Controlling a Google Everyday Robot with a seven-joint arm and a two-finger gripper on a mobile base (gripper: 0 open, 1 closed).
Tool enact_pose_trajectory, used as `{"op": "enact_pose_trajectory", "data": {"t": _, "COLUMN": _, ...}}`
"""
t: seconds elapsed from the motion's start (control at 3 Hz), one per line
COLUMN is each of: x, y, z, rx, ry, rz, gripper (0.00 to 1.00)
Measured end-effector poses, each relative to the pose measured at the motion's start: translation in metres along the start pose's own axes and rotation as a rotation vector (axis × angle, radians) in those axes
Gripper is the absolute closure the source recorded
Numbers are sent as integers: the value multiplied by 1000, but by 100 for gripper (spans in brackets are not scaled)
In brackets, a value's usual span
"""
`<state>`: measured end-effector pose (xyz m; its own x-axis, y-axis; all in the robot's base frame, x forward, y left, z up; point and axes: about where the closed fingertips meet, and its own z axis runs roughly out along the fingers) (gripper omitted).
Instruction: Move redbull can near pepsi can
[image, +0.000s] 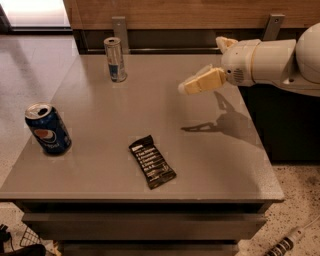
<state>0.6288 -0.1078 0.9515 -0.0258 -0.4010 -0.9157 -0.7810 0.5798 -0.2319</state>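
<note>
Fingers (202, 81) parted, empty — arm (272, 60) level over table (150, 112).

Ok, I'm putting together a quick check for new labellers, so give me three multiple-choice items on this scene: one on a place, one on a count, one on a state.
1. Where on the table does the redbull can stand?
A. near the far edge
B. at the front edge
C. in the middle

2. How many cans are on the table?
A. one
B. two
C. three

3. What state is the redbull can in?
A. lying on its side
B. lifted off the table
C. upright on the table, untouched

Answers:
1 A: it stands at the back, well apart from the pepsi can at the left edge.
2 B: only those two are cans; the third item is a black snack bar.
3 C: the gripper hangs over the table's right part, apart from the can.
</note>
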Motion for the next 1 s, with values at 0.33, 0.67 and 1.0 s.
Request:
{"op": "enact_pose_trajectory", "data": {"t": 0.33, "x": 0, "y": 0, "z": 0, "rx": 0, "ry": 0, "rz": 0, "gripper": 0}}
{"op": "enact_pose_trajectory", "data": {"t": 0.67, "x": -1, "y": -5, "z": 42, "rx": -49, "ry": -29, "rz": 8, "gripper": 0}}
{"op": "enact_pose_trajectory", "data": {"t": 1.0, "x": -4, "y": -10, "z": 91, "rx": -107, "ry": -68, "rz": 19, "gripper": 0}}
